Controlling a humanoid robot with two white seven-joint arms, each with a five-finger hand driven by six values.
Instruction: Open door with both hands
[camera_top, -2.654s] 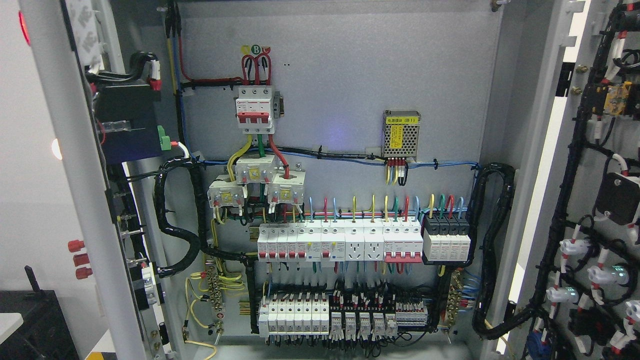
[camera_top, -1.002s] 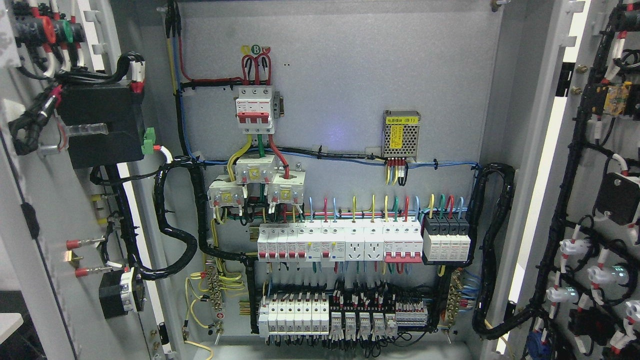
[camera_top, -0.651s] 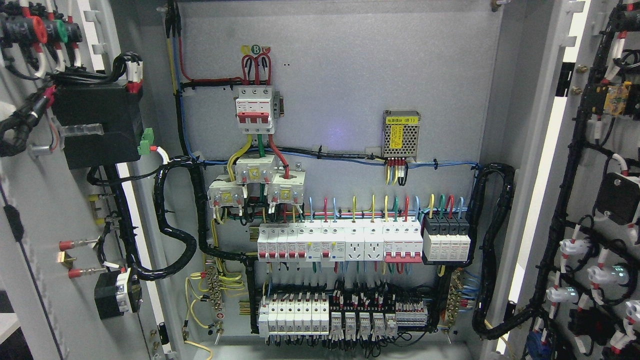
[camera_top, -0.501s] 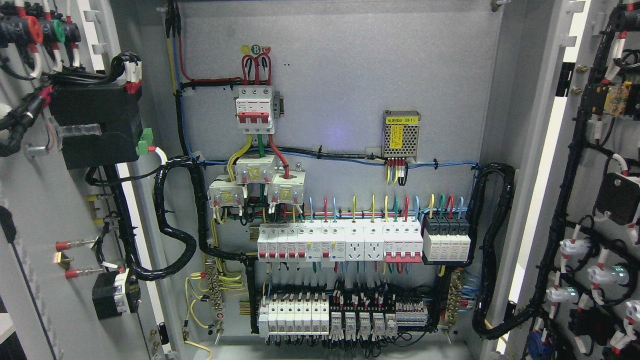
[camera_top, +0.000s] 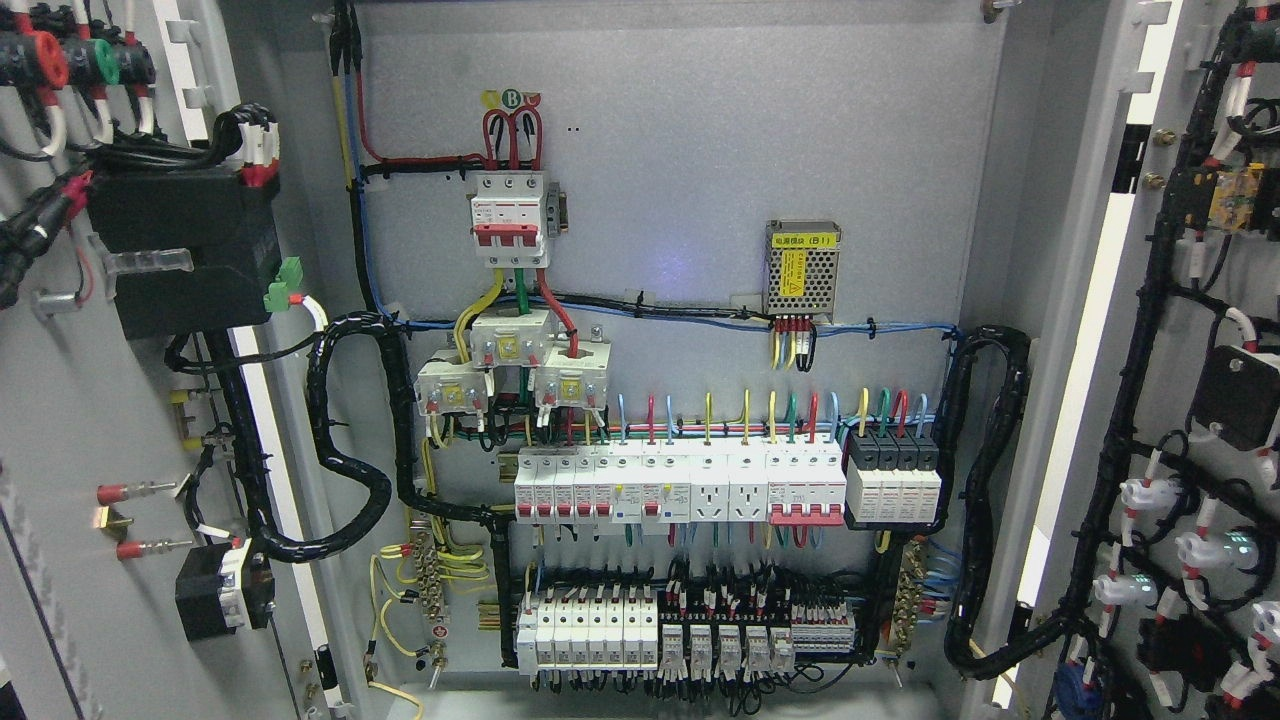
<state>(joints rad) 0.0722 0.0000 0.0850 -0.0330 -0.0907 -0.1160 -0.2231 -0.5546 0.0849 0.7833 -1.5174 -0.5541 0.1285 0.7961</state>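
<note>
An electrical cabinet stands with both doors swung wide. The left door (camera_top: 90, 420) fills the left edge, its grey inner face toward me, carrying a black box (camera_top: 185, 255), wiring and red-tipped terminals. At the right edge the right door (camera_top: 1190, 330) also shows its inner side, with black cable runs and lit components. Between them the back panel (camera_top: 700, 140) holds rows of breakers (camera_top: 680, 485) and coloured wires. Neither hand nor any part of an arm is in the picture.
A thick black cable loom (camera_top: 345, 440) loops from the left door into the cabinet, and another (camera_top: 985, 480) runs from the right door. A meshed power supply (camera_top: 802, 268) sits on the panel. A lower row of terminals (camera_top: 690, 630) lines the bottom.
The left door has swung further outward to the left, from nearly edge-on to showing its full inner face; its components keep sliding left. The right door and cabinet interior stay still.
</note>
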